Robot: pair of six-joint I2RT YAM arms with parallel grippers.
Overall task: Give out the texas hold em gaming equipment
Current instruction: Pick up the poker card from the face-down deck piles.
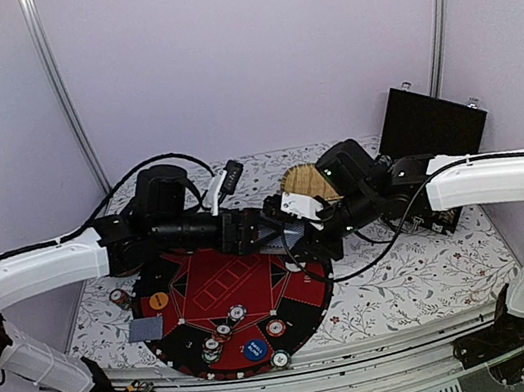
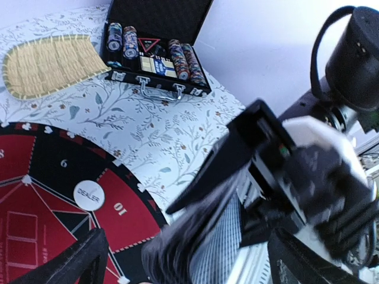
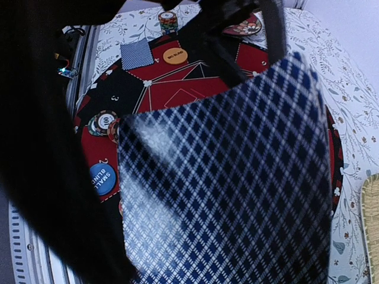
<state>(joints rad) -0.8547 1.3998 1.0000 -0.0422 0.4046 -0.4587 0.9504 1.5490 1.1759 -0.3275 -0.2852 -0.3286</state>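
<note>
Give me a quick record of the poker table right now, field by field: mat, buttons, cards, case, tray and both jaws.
mat: round red-and-black poker mat on a floral tablecloth
buttons: white dealer button, orange big blind button and blue small blind button, all on the mat
single card: face down on the mat, beside the big blind button
playing cards: diamond-pattern backs, held above the mat
chip case: open, chips inside
straw tray: beside the case
left jaws: open
right jaws: shut on the playing cards
</note>
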